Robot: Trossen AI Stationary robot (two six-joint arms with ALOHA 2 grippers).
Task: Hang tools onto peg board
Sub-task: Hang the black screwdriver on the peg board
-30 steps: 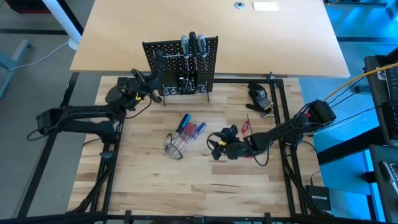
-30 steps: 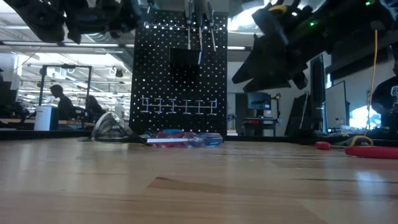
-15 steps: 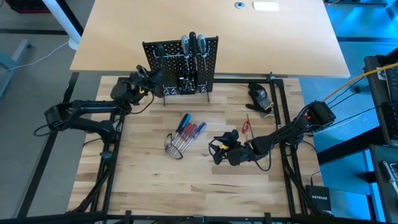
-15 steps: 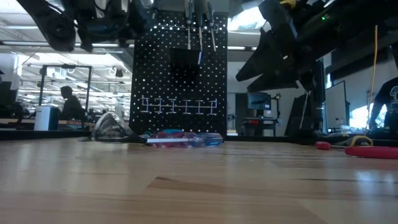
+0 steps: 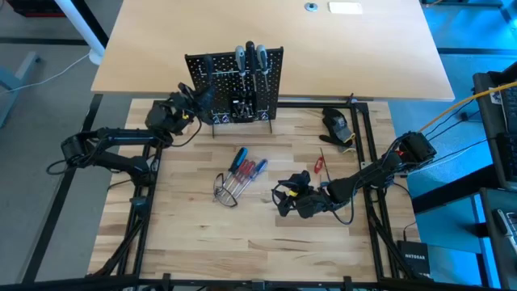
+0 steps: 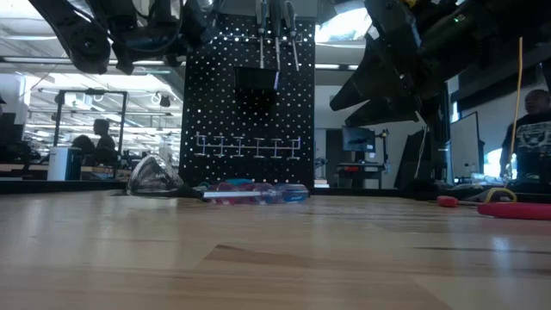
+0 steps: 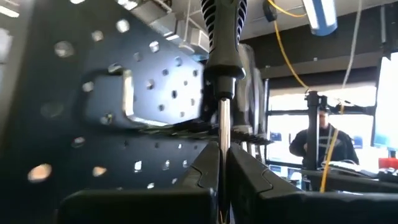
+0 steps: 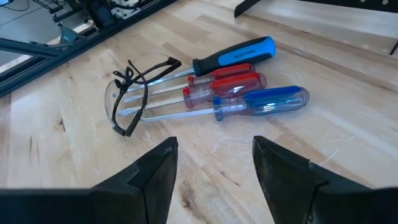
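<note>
The black peg board (image 5: 234, 85) stands upright at the far middle of the table, with a few tools (image 5: 250, 58) hanging on it. My left gripper (image 5: 196, 103) is at its left front, shut on a screwdriver with a dark ribbed handle (image 7: 222, 31), close before the holed panel (image 7: 93, 93). Several screwdrivers (image 8: 239, 78) with blue and red handles lie side by side on the table's middle (image 5: 245, 168). My right gripper (image 8: 211, 158) hovers open just right of them (image 5: 283, 194), with nothing between its fingers. My left gripper pinches the screwdriver's silver shaft (image 7: 222, 127), a little below the handle, between its two fingers (image 7: 208, 168). The fingers come from the table's left, slanting upward toward the board. The screwdriver stands upright, handle up, lifted clear of the table.
Safety glasses (image 8: 134, 93) lie across the screwdrivers' tips. A red-handled tool (image 5: 319, 164) lies right of the middle, and a dark rounded lump (image 5: 336, 124) sits at the far right. Black frame rails (image 5: 367, 162) border the table. People show in the room behind (image 6: 529, 129).
My left gripper has carried the screwdriver toward the table's right and far edge, up to the peg board's left side, rolling a little on the way and staying shut on the shaft. The loose screwdrivers have not moved.
</note>
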